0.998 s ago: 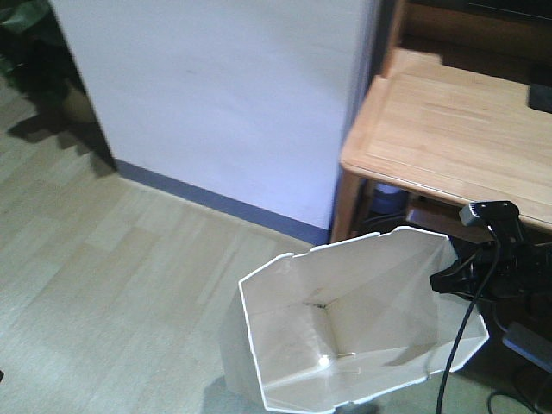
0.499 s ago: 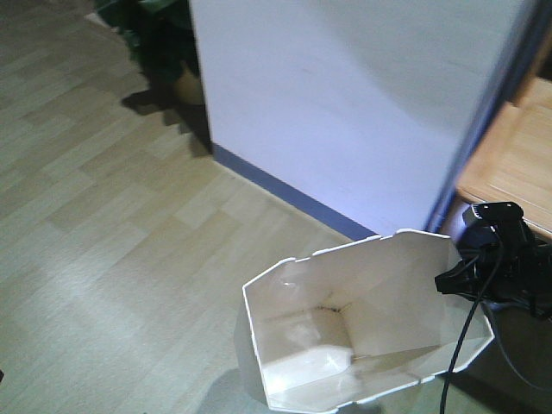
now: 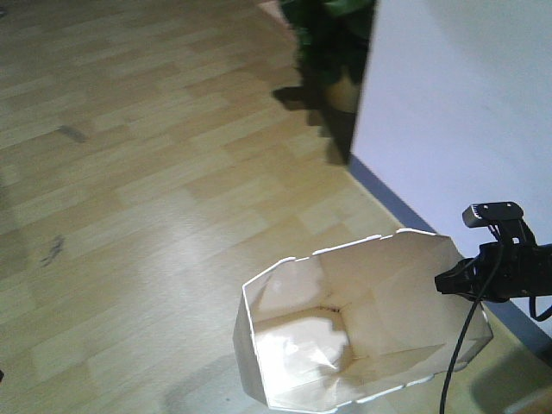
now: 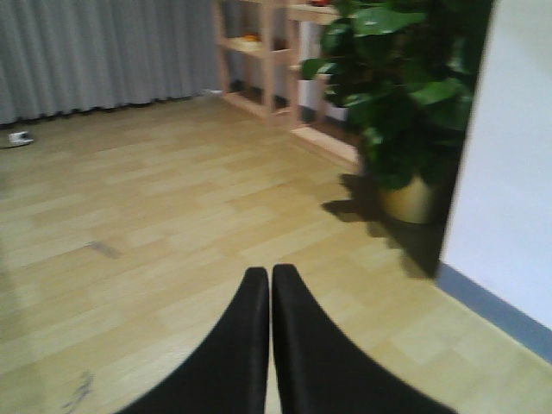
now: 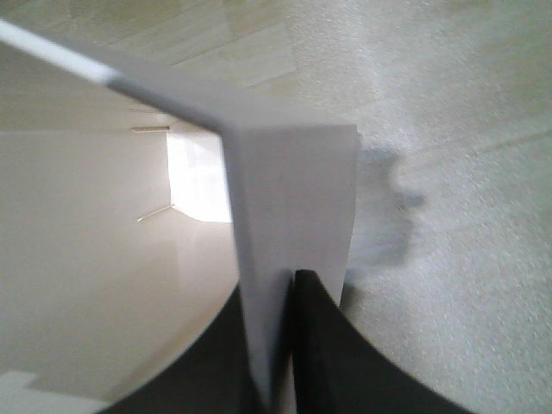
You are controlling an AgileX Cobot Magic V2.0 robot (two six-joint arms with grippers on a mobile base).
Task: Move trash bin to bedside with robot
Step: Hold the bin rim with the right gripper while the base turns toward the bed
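Note:
The white faceted trash bin [image 3: 379,293] hangs at the lower middle of the front view, its cream inside showing and nothing in it. My right gripper [image 3: 447,283] is shut on the bin's right rim, with the black arm [image 3: 513,267] and a trailing cable behind it. In the right wrist view the rim wall [image 5: 293,190] runs between the two black fingers of the right gripper [image 5: 280,289]. My left gripper [image 4: 270,274] is shut on nothing above bare floor. The bedside is out of view.
A white wall with a blue-grey skirting [image 3: 457,103] fills the upper right, and a dark potted plant [image 3: 332,52] stands at its corner. Light wood floor [image 3: 129,172] spreads to the left. Wooden shelves [image 4: 267,52] and a grey curtain [image 4: 103,52] stand farther off.
The view has swung left: the wooden desk has left the frame, the wall has slid right, and the plant and open floor have come in. The bin stays gripped in the same spot.

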